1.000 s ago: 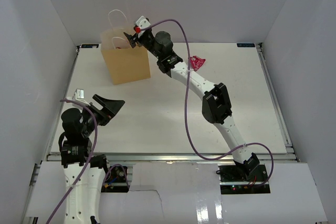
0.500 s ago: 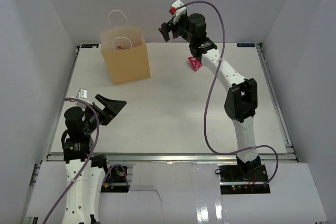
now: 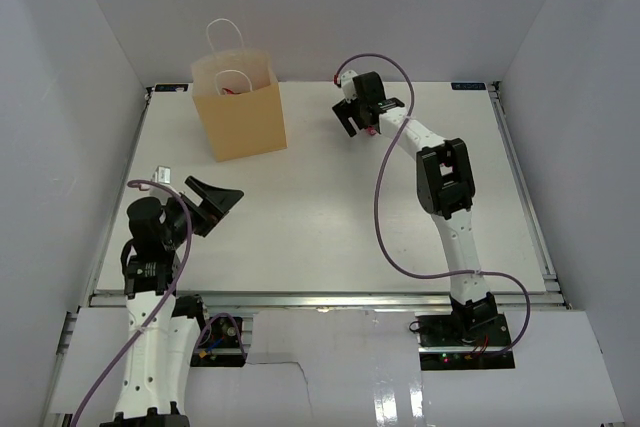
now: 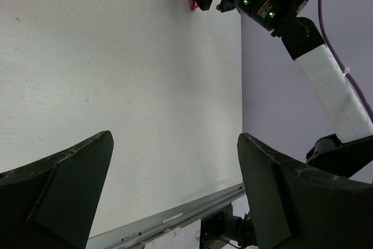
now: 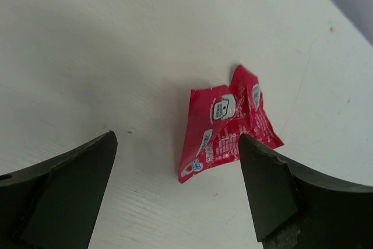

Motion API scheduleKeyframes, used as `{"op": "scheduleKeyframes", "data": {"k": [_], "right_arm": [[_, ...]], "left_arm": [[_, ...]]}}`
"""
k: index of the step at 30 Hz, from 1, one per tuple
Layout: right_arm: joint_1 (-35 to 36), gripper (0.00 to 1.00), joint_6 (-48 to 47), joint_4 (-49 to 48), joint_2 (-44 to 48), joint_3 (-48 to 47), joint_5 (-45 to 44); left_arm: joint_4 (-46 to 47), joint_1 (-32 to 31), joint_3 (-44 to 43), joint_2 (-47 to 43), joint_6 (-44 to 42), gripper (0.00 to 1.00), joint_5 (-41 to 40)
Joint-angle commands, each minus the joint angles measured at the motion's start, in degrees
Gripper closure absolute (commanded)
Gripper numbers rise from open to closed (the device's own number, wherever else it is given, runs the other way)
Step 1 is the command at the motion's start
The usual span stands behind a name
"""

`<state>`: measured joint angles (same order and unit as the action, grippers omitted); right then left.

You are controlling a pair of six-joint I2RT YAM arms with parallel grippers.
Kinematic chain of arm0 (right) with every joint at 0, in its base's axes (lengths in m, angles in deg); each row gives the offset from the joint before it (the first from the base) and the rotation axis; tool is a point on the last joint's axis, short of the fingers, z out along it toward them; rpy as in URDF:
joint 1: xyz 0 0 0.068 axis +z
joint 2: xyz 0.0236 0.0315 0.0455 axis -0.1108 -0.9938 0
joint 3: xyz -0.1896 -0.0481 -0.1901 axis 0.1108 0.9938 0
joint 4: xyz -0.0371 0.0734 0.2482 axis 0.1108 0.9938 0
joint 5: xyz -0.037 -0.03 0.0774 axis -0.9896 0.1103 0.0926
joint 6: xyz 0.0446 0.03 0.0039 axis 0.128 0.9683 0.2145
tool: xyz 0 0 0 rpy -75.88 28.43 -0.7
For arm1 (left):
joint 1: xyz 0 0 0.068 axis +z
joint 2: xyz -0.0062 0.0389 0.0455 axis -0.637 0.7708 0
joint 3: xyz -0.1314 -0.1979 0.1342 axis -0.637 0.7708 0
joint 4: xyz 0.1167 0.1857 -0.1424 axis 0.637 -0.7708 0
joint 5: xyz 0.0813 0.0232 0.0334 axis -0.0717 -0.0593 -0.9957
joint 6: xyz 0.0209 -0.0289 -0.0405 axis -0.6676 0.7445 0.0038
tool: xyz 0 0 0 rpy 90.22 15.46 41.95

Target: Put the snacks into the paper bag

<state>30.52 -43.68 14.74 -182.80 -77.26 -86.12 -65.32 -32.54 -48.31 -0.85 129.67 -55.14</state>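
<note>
The magenta wrapper [image 5: 224, 129] lies crumpled on the bench [image 3: 300, 207] near the far edge, a little right of middle and well apart from the paper bag [image 3: 240, 112] standing towards the far-left corner. My right claw [image 5: 176, 138] hangs over it, spread wide and empty, so I judge this the reach for a pick. Next I should shift slightly towards the packet, drop, and pinch its raised fold. My left claw [image 4: 173, 138] waits wide and empty by the near-left corner.
</note>
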Motion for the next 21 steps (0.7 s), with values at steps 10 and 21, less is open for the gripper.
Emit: {"op": "scheduleKeyframes", "data": {"k": [10,21], "right_arm": [[-1.7,0.06,0.0,0.0,-6.0,-5.6,-10.3],[-2.7,0.82,-0.2,-0.6,-6.9,-6.1,-6.5]], "left_arm": [[3.3,0.3,2.7,0.4,1.4,0.02,1.5],[6.8,0.3,5.3,3.7,8.2,0.02,3.0]]}}
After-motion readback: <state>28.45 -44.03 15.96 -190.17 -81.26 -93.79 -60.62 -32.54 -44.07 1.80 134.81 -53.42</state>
